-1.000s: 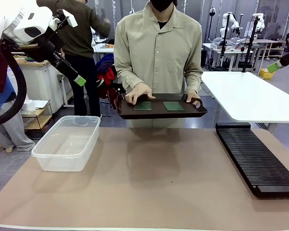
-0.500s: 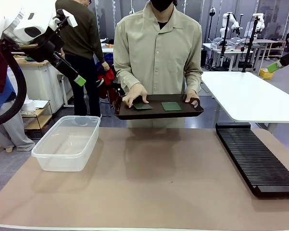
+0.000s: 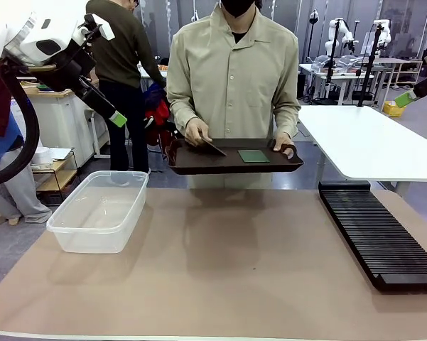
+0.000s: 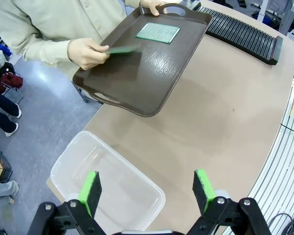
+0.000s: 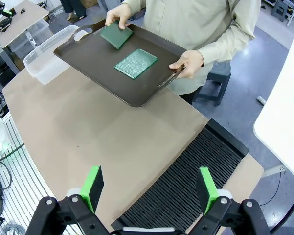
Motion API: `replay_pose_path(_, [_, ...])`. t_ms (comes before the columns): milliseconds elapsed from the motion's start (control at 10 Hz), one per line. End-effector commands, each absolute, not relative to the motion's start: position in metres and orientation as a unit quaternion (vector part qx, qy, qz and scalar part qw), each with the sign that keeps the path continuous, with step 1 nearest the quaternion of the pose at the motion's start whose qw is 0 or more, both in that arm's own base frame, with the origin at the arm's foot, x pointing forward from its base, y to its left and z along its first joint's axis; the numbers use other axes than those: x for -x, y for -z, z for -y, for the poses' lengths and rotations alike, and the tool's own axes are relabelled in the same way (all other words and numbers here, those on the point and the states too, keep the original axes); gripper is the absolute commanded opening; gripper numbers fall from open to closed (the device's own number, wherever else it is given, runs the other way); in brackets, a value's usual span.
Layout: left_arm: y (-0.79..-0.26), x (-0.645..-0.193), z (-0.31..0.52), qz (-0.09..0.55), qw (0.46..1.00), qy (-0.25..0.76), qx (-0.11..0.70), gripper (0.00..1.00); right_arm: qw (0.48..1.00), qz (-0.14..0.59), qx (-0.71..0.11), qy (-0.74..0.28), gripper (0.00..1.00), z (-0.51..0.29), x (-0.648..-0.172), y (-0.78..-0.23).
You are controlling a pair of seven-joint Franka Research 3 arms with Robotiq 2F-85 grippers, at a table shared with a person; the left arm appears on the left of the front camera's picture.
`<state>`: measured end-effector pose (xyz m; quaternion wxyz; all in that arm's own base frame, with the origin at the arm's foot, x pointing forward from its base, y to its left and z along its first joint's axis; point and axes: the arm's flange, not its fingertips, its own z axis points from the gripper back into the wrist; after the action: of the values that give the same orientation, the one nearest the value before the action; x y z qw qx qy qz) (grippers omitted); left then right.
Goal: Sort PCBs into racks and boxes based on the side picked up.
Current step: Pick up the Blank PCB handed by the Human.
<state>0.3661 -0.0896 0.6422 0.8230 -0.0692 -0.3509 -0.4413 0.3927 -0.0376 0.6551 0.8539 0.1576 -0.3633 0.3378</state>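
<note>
Judging by the layout, this was the pick-up step. At upper left the left gripper [image 4: 147,182] hung wide open and empty, over the clear box [image 3: 99,209]. Left of centre, the person's hand [image 3: 197,132] pinched one PCB [image 3: 213,148] by its edge, tilting it off the brown tray [image 3: 227,165]. A second PCB [image 3: 253,155] lay flat. At right was the black rack [image 3: 376,231]; the right gripper [image 5: 149,181] gaped empty. Next probably called for taking the board.

The tray [image 3: 234,167] is a glossy dark brown. On it, the flat PCB [image 5: 136,63] is green with a fine dotted grid, and the tilted PCB [image 5: 116,35] is a plainer, darker green. The rack [image 3: 380,234] is black and closely ribbed. The box [image 3: 92,240] is clear, the tabletop [image 3: 227,270] tan and the person's shirt [image 3: 234,71] pale khaki. The pads [image 4: 90,190] on the left gripper [image 4: 147,178] are bright green.
</note>
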Motion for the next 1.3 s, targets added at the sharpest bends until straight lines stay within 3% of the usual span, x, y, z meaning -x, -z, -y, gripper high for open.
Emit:
replay_pose_path(0, [-0.6425, -0.3664, 0.0881, 0.352, 0.824, 0.439, 0.068, 1.0, 0.853, 0.361, -0.161, -0.341, 1.0, 0.0374, -0.3928, -0.6531])
replay_pose_path(1200, [-0.6425, -0.3664, 0.0881, 0.352, 0.824, 0.439, 0.068, 1.0, 0.853, 0.361, -0.161, -0.341, 1.0, 0.0374, -0.3928, -0.6531])
